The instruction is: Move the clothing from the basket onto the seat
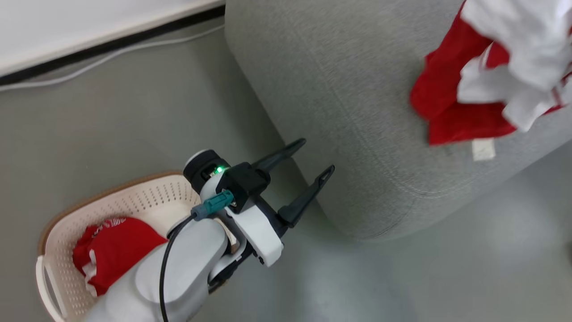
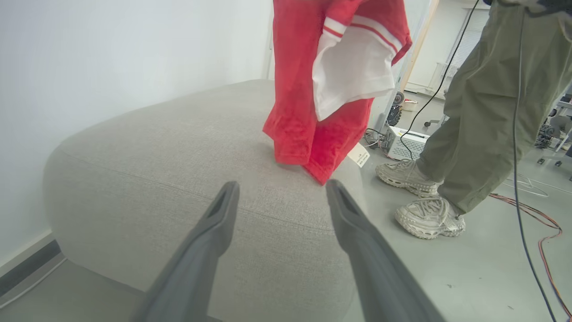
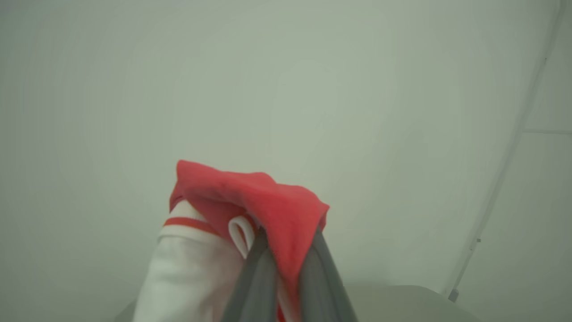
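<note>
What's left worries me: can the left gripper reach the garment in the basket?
Probably yes: the left gripper is open and empty, the red garment lies uncovered in the basket, but it points toward the seat, so it must turn.

Head view is aimed steeply down at basket (image 1: 147,197) and seat (image 1: 339,89) corner. Left wrist view is set low, close, level across seat. Right wrist view is tilted up at wall (image 3: 313,89). Red garment (image 1: 447,107) is seen in all three, seat in the first two.
</note>
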Available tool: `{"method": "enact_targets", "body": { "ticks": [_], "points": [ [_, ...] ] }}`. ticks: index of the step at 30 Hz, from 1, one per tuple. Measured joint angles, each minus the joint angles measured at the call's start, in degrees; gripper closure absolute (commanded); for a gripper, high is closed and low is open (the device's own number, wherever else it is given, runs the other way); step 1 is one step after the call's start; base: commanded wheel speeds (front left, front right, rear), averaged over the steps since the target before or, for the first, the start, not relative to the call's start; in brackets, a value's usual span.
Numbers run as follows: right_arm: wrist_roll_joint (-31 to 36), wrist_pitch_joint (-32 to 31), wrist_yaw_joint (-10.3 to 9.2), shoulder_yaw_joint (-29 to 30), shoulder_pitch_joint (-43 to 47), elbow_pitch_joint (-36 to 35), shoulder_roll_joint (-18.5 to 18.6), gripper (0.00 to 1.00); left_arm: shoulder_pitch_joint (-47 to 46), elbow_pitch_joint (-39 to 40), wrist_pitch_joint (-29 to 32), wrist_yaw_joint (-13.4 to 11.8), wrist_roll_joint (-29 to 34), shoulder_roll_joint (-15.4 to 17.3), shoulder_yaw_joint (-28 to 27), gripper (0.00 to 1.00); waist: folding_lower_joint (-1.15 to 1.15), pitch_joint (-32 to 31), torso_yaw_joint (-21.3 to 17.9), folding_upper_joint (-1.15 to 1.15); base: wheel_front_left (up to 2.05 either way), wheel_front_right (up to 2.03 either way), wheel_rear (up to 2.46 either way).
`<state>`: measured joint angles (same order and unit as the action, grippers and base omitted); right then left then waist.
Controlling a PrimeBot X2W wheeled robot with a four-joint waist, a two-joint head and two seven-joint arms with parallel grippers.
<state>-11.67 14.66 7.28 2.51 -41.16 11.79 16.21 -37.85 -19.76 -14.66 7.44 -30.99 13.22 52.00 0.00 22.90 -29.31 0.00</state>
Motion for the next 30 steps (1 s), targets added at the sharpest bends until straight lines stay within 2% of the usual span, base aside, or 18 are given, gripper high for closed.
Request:
{"method": "enact_targets", "body": {
  "ticks": [10, 15, 30],
  "points": [
    [2.8, 0.0, 0.05, 4.8, -14.5, 7.0, 7.5, 1.0, -5.2, 1.2, 0.0, 0.0, 1.2, 1.6, 0.4, 0.0, 0.0, 8.6, 4.8, 0.0, 0.0, 0.0, 0.0],
    [4.8, 0.0, 0.05, 7.1, -20.6, 12.3, 8.5, 1.0, -6.7, 1.2, 0.0, 0.0, 1.2, 2.0, 0.7, 0.0, 0.0, 11.9, 6.8, 0.0, 0.0, 0.0, 0.0],
    [18.2, 0.0, 0.14, 29.7, -30.1, 29.5, 9.8, 1.0, -7.3, -0.3, 0.0, 0.0, 0.6, 3.6, 2.5, 0.0, 0.0, 18.5, 12.4, 0.0, 0.0, 0.0, 0.0]
  ]
}}
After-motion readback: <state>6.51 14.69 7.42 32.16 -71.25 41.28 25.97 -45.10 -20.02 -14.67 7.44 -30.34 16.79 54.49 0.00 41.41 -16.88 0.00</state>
